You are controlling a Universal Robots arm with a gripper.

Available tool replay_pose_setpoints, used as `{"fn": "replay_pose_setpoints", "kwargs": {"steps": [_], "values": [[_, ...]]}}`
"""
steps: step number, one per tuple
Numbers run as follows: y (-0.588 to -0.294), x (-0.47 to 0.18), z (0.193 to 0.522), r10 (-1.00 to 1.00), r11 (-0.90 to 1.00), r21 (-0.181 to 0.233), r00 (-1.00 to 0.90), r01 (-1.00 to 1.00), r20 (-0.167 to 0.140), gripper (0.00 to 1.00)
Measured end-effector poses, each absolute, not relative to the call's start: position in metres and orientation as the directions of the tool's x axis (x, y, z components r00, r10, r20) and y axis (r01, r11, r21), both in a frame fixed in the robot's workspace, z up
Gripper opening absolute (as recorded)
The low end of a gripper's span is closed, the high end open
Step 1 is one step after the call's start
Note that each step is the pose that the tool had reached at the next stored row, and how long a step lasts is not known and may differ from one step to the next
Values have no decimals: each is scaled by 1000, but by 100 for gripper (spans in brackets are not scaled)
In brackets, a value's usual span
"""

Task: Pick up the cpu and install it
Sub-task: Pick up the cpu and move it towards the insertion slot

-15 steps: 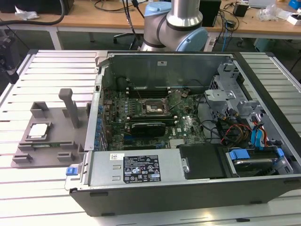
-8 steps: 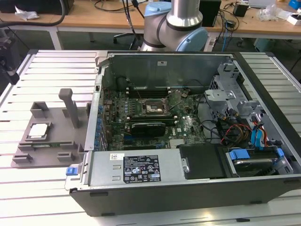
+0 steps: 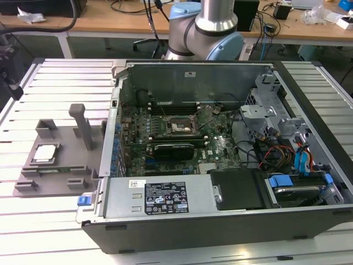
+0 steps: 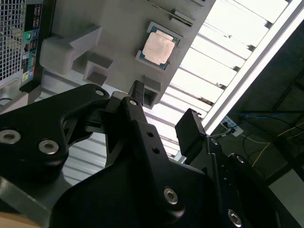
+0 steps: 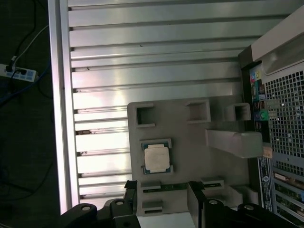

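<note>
Two black fingers [image 4: 141,121] of the gripper [image 4: 164,107] sit closest to the lens in the second wrist view. They are matte, angular and bolted with round-head screws. They stand spread apart with nothing between them. The first wrist view shows the same gripper [image 5: 163,188], its two tips parted over the edge of a grey holder [image 5: 190,152].

- One cpu [image 5: 156,158]: small, flat and square, with a dull silver-grey metal top and a thin blue-green rim. It lies flat in a shallow square seat on the holder, apart from the fingers and ungrasped. In the second wrist view the cpu [image 4: 159,46] lies beyond the fingertips.
- One holder: matte grey and blocky, with the look of moulded plastic. In the first wrist view it has three square open pockets along one edge and one square-section post [image 5: 232,141].
- Exterior view: the holder [image 3: 66,146] rests on a ribbed, pale metal surface [image 3: 55,83], with the cpu [image 3: 45,153] on it towards that view's left.
- One computer case [image 3: 193,226]: dark, lying open just beside the holder, towards the exterior view's right. Inside are one green board [image 3: 220,149], one dark square socket frame [image 3: 177,126] and one long black card [image 3: 174,150].
- One arm [image 3: 215,22]: smooth silver tube with pale blue joint caps, behind the case.
</note>
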State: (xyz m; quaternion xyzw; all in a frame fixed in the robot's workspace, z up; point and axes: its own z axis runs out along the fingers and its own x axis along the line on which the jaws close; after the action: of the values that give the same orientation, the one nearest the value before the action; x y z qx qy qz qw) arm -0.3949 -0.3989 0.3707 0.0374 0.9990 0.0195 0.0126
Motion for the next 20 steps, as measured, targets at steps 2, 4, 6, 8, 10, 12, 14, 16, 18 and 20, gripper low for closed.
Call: {"fn": "replay_pose_setpoints", "kwargs": {"steps": [2, 4, 6, 8, 10, 12, 14, 16, 18, 20], "values": [[-399, -395, 370, 75, 996, 40, -997, 74, -24, 54], [-399, -395, 370, 75, 996, 40, -997, 74, -24, 54], [-399, -395, 369, 75, 996, 40, -997, 74, -24, 54], [-399, -395, 369, 75, 996, 40, -997, 74, -24, 54], [-399, -395, 368, 75, 996, 40, -997, 74, -24, 54], [-399, -395, 367, 75, 996, 40, -997, 74, -24, 54], [-399, -395, 367, 75, 996, 40, -997, 74, -24, 54], [-399, -395, 366, 75, 996, 40, -997, 74, -24, 54], [-399, -395, 366, 75, 996, 40, -997, 74, -24, 54], [-399, -395, 365, 75, 996, 40, -997, 74, -24, 54]]}}
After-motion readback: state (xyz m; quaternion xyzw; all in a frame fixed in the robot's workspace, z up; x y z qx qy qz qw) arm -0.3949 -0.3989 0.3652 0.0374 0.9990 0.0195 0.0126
